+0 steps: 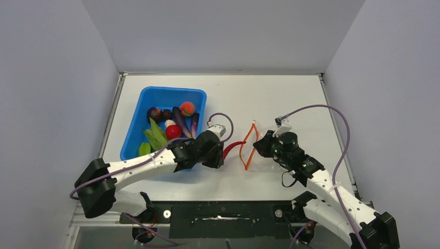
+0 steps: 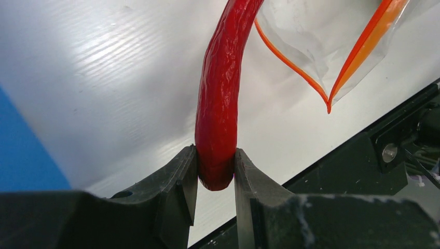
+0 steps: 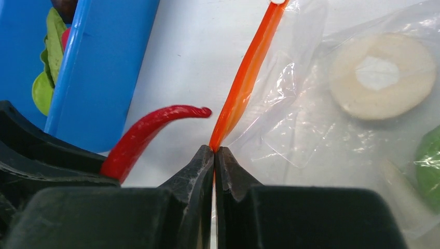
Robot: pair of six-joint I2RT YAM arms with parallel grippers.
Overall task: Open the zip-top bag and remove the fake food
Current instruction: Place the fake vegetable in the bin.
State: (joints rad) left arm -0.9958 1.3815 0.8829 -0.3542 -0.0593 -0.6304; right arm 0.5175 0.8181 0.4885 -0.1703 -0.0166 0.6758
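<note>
zip-top bag (image 3: 306, 129): held up by the mouth right of centre, under your right arm, mouth gaping toward the left arm
orange zipper strip (image 3: 248, 72): one lip pinched near its middle, the other bowed away, so the mouth reads as a diamond from above
right gripper (image 3: 214, 153): jaws pressed together on the strip, nothing but that thin plastic between them
left gripper (image 2: 215, 162): partly closed, clamping the blunt end of the red chili (image 2: 220, 104); only its last bit sits between the pads
chili position: curves from the left gripper to the bag mouth, tip just beside the strip; can't tell if it's clear of the lip
in the bag: pale round slice (image 3: 381, 75), green piece (image 3: 429, 161), so you're partway at best
blue bin (image 1: 134, 129): just beside the left gripper, toy foods inside
risk 1: the curved tip hooks the lip as you pull, dragging the bag or yanking the strip out of the right pinch
risk 2: you hold the very end of a slick toy; a fast swing could squirt it out short of the bin
risk 3: if the right pinch slips, the mouth collapses and the next reach-in gets harder
</note>
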